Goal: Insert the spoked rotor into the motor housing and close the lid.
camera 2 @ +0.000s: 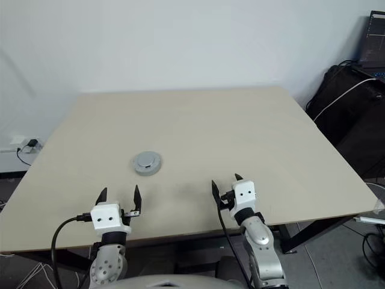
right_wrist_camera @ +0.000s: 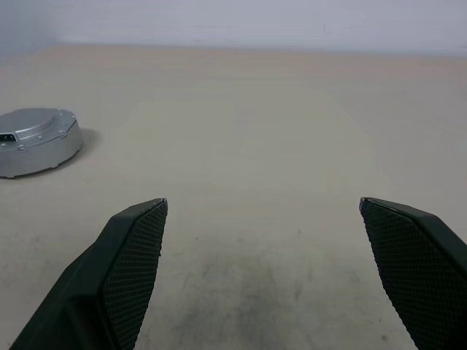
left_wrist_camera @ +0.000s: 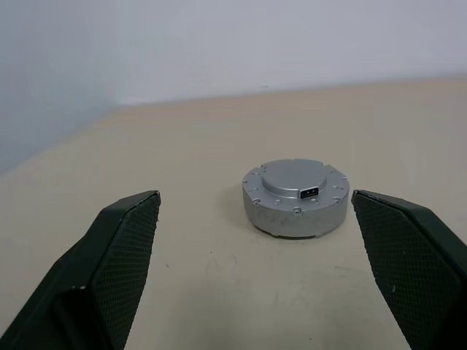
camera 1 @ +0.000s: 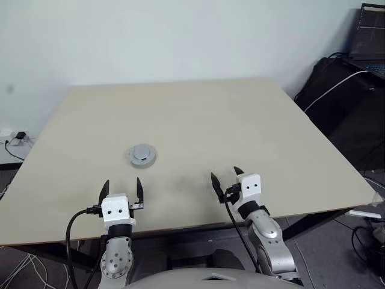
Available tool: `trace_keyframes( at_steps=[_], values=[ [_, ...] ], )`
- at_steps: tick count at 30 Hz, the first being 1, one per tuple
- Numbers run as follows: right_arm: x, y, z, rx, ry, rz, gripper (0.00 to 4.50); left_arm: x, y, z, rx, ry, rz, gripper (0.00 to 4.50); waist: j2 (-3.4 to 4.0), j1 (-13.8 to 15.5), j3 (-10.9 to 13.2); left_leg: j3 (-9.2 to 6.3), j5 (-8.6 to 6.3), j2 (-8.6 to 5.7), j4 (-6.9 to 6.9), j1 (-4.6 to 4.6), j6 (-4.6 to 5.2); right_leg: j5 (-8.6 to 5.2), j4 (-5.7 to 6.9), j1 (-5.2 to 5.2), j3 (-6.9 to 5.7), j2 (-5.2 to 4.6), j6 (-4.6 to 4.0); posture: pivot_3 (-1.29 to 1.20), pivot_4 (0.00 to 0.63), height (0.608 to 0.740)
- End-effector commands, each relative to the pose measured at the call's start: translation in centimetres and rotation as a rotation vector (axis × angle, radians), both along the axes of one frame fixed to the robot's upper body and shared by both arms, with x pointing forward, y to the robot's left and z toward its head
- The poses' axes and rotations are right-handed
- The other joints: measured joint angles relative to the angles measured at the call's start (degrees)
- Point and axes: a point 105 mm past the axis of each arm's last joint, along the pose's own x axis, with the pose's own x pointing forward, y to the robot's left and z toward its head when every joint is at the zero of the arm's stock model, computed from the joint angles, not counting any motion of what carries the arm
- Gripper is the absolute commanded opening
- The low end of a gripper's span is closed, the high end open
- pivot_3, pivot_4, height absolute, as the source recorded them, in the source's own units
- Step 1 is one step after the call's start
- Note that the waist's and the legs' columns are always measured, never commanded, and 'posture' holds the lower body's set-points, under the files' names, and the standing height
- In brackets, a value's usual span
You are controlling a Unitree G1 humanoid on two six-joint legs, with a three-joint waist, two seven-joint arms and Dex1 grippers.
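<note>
The left gripper (camera 1: 123,188) hovers just nearer the surface's (camera 1: 240,120) front edge than the housing (camera 1: 143,155), fingers (left_wrist_camera: 124,248) spread wide and empty. The housing sits on the surface with the lid (left_wrist_camera: 295,179) on top, closed. Right of the housing, the right gripper (camera 1: 227,177) hangs with fingers wide apart, holding nothing.

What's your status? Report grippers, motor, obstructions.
Left gripper open, empty. Right gripper open, empty. Lid closed on motor housing, ahead of left gripper. Nothing in the way.
</note>
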Motion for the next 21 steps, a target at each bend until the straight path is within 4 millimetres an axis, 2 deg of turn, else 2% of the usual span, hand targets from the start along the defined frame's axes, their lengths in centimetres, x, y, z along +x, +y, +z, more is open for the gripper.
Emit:
trace_keyframes(
  at_steps=[1, 11, 21],
  values=[
    [0.3, 0.3, 2.2, 0.02, -0.055, 0.0, 4.5, 0.5, -0.7, 0.4, -0.051, -0.026, -0.034, 4.46, 0.0, 0.01, 0.0, 0.0, 0.0, 0.0, 0.0, 0.0, 0.0, 0.0, 0.0, 0.0, 0.0, 0.0, 0.0, 0.0, 0.0, 0.74],
    [-0.2, 1.5, 4.6, 0.032, -0.062, 0.0, 4.5, 0.9, -1.3, 0.3, -0.086, -0.017, -0.067, 4.46, -0.02, 0.0, -0.03, 0.0, 0.0, 0.01, 0.02, 0.01, 0.0, 0.0, 0.02, 0.0, 0.0, 0.02, 0.01, 0.0, 0.0, 0.74],
    [-0.1, 2.0, 5.4, 0.034, -0.059, -0.006, 4.5, 1.2, -1.3, 0.4, -0.077, -0.018, -0.079, 4.46, -0.05, 0.03, -0.04, 0.0, 0.0, 0.0, 0.04, 0.01, 0.0, 0.01, 0.02, 0.01, -0.01, 0.09, 0.02, 0.0, 0.0, 0.74]
  ],
)
